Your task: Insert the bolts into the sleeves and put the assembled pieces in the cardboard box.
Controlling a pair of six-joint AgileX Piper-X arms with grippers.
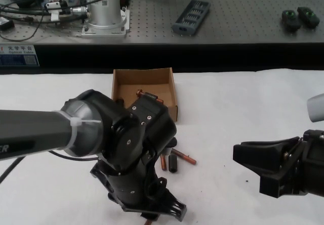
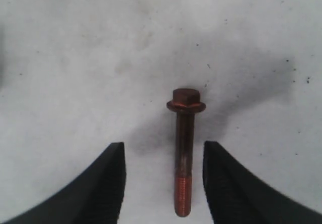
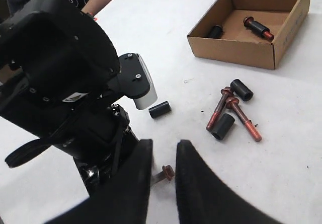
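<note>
One copper-coloured metal bolt point(image 2: 184, 153) lies near the front edge of the white-covered bench point(image 1: 243, 98), between the wide-open, empty fingers of the left gripper point(image 2: 163, 146). Grabbing it seems to be the step now: go down and squeeze its shaft.

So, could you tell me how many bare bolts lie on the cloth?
3: two bolts together among the sleeves, a third bolt inside the open left pincer. The left arm may hide more.

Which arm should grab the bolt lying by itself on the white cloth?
Left. The left gripper hangs right over that bolt, with an open finger on either side of its shank. The right gripper sits farther off to the side.
</note>
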